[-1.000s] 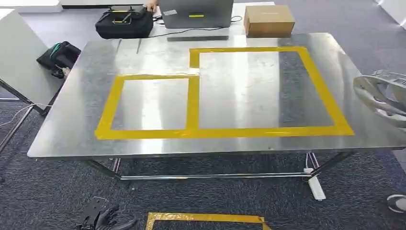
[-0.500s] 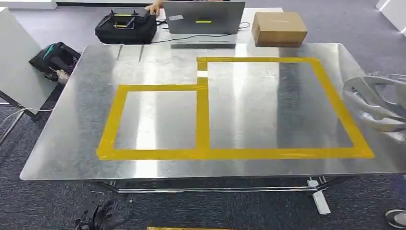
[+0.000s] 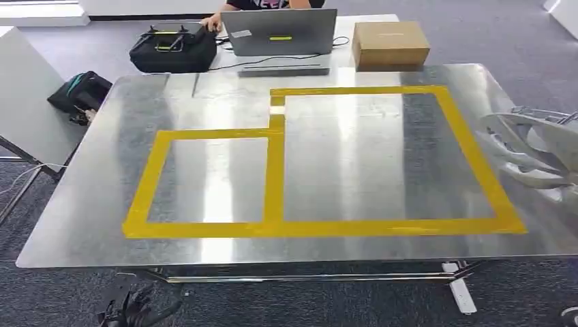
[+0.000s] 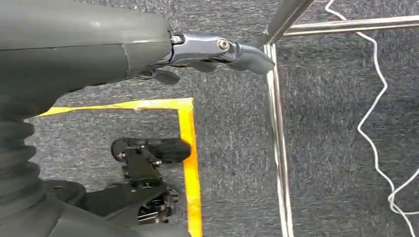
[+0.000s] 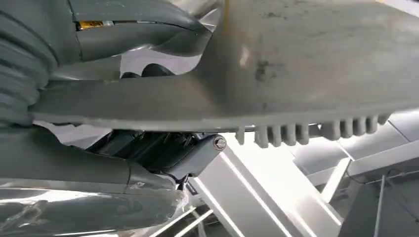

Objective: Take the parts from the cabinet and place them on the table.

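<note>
At the lower left of the head view, the left hand (image 3: pixel 133 312) is seen hanging low beside the floor, below the near edge of the counter (image 3: pixel 95 204); in the left wrist view its fingers (image 4: pixel 217 49) are seen loosely extended over the grey carpet with nothing between them. Across the middle of the head view, two rectangles of yellow tape (image 3: pixel 272 177) are marked on the steel counter, a smaller one to the left and a larger one to the right, and both are bare. At the upper edge of the frame a black bag (image 3: pixel 174 48), a laptop (image 3: pixel 279 30) and a cardboard box (image 3: pixel 390 44) are set beyond the counter. At the right edge, the silver part (image 3: pixel 535 153) is carried just above the counter's right side, outside the tape. In the right wrist view the right hand (image 5: pixel 148 148) is seen clasped about the part from beneath. The carrying step is judged nearly done: the part should be brought leftward over the larger rectangle, kept level, lowered until it is borne by the steel, and only then released.
</note>
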### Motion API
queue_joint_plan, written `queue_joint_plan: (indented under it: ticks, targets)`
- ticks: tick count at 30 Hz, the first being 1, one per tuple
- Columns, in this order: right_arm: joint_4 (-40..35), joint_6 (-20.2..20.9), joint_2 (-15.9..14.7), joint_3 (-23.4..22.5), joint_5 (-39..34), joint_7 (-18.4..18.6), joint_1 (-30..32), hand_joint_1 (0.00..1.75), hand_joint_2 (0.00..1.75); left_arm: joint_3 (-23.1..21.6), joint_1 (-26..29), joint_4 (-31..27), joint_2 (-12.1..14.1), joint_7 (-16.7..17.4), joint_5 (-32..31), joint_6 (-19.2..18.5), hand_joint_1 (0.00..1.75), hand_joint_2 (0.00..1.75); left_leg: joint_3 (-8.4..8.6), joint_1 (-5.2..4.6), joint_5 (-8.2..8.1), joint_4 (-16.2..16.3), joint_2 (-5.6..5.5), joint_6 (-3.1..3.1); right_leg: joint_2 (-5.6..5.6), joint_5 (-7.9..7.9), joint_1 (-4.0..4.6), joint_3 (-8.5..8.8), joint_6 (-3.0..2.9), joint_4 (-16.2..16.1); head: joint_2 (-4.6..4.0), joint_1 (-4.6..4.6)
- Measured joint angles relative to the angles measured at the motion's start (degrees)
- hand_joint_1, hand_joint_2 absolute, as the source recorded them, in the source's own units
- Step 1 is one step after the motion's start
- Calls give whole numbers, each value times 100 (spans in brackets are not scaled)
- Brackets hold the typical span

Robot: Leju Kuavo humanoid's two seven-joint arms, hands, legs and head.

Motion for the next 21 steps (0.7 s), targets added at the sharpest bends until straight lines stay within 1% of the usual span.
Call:
queue_joint_plan:
  ticks: [1,2,4,5,7,8,11,13,15,17,19,21]
  targets:
    - [0,0,0,0,4,-7,0,175,175,15,4,-9,0,15,-13,7,0,175,5,2,1,-15,3,-2,1,0,10,-2,-36,0,0,7]
    - [0,4,0,13,28,-13,1,175,175,37,15,-28,0,53,-55,18,0,175,7,6,4,-22,4,-7,0,-6,22,-3,-87,1,0,4]
    - [0,55,-18,42,127,26,22,175,175,79,35,-74,0,116,-155,35,0,175,7,18,12,-31,6,-42,-1,-6,35,-5,-88,2,0,7]
    - [0,133,-64,52,177,94,50,175,175,111,47,-103,0,149,-221,37,0,175,7,24,12,-33,6,-80,-2,-8,38,-6,-91,4,0,7]
    - [0,311,-210,52,262,225,140,175,175,188,76,-149,2,227,-347,46,0,175,7,38,10,-41,6,-211,-5,-11,46,-8,-108,7,0,9]
    - [2,419,-302,52,325,280,194,175,175,225,100,-177,2,262,-411,55,0,175,6,48,7,-42,6,-234,-6,-11,48,-7,-109,7,0,9]
    - [2,722,-628,54,587,319,335,175,175,341,169,-245,9,395,-618,70,0,175,2,39,5,-41,6,-237,-5,-5,46,-5,-116,6,0,9]
    - [18,953,-989,92,743,334,387,175,175,404,188,-254,9,459,-748,41,0,175,-1,23,4,-40,8,-237,-4,-1,31,-5,-114,3,0,11]
    - [57,1212,-1360,220,834,313,266,175,175,483,198,-254,7,487,-848,-19,0,175,-7,20,6,-40,9,-235,-2,12,28,-5,-104,-6,0,11]
    - [150,1514,-1738,525,981,297,-41,175,175,529,196,-254,-2,531,-951,-105,0,175,-7,15,9,-36,10,-230,0,23,23,-4,-101,-13,0,9]
    - [304,1808,-2101,1015,1126,291,-608,175,175,583,184,-251,-13,540,-1027,-171,0,175,-9,11,21,-35,18,-215,8,37,18,-6,-88,-21,0,7]
    - [479,1943,-2291,1551,1191,291,-1135,175,175,623,162,-249,-33,546,-1075,-206,0,175,-7,12,28,-34,22,-214,8,44,19,-6,-84,-32,0,9]
